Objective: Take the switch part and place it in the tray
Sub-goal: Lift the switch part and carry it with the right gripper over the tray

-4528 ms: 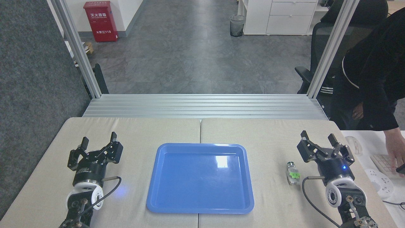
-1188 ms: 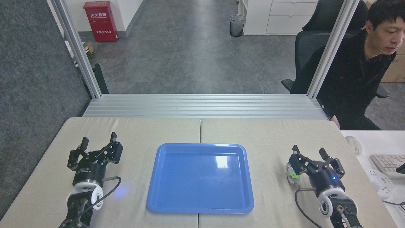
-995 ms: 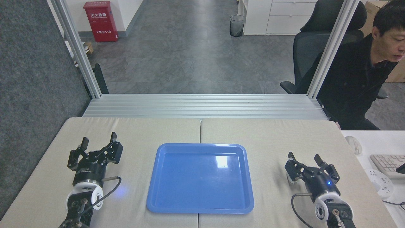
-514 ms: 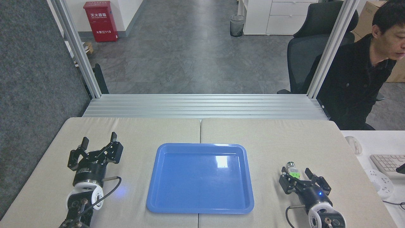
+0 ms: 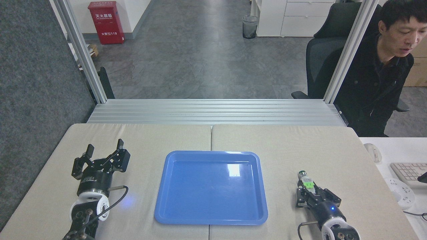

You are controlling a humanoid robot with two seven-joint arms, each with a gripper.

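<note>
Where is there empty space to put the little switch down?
The whole blue tray is bare. The table is also free behind the tray and between it and the left end effector. It is crowded only around the right end effector, closed around the switch.

Beyond my beige padded tabletop (image 5: pixel 253 140), a ribbed aluminium platform (image 5: pixel 213 111) meets a grey stone-patterned floor (image 5: pixel 200 60). Two slanted aluminium frame posts (image 5: pixel 80 50) rise at either side. A dark grey felt partition (image 5: pixel 33 83) fills my left. Far back stand a red metal cabinet (image 5: pixel 106 22), a wire mesh wastebasket (image 5: pixel 250 26) and a white drawer unit (image 5: pixel 297 16). To my right, a person in black (image 5: pixel 380 76) sits in a black office chair (image 5: pixel 325 56) by a white desk (image 5: pixel 397 156) with a keyboard (image 5: pixel 408 170).
</note>
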